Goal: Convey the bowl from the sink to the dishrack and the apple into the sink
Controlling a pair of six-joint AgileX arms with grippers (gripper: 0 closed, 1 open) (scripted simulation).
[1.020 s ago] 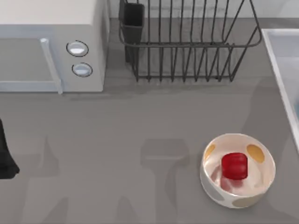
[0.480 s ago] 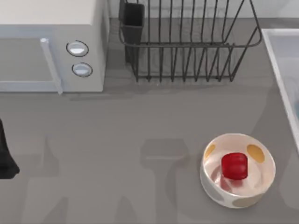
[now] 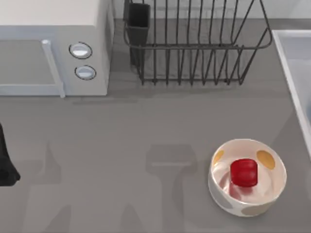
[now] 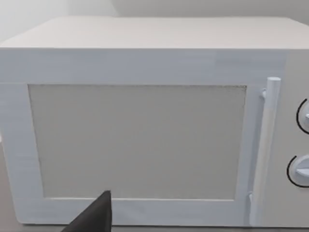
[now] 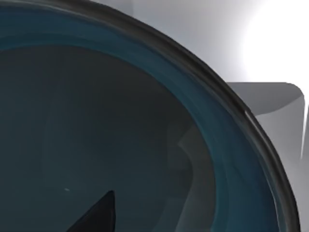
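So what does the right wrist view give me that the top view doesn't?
Right wrist view alone: the inside of the teal-blue bowl, seen close up, its dark rim curving past pale sink wall.

Top view alone: the apple sitting in the spotted bowl, the dishrack, the microwave, and a dark part of the left arm at the table's left edge.

Both: the sink, at the top view's right edge.

This is a rendered kitchen. A white microwave (image 3: pixel 53 46) with two round knobs stands on the grey table (image 3: pixel 121 141), next to a dark wire dishrack (image 3: pixel 194 43). A pale sink (image 3: pixel 291 73) sits at the table's right edge, with a spotted bowl (image 3: pixel 247 177) nearby.
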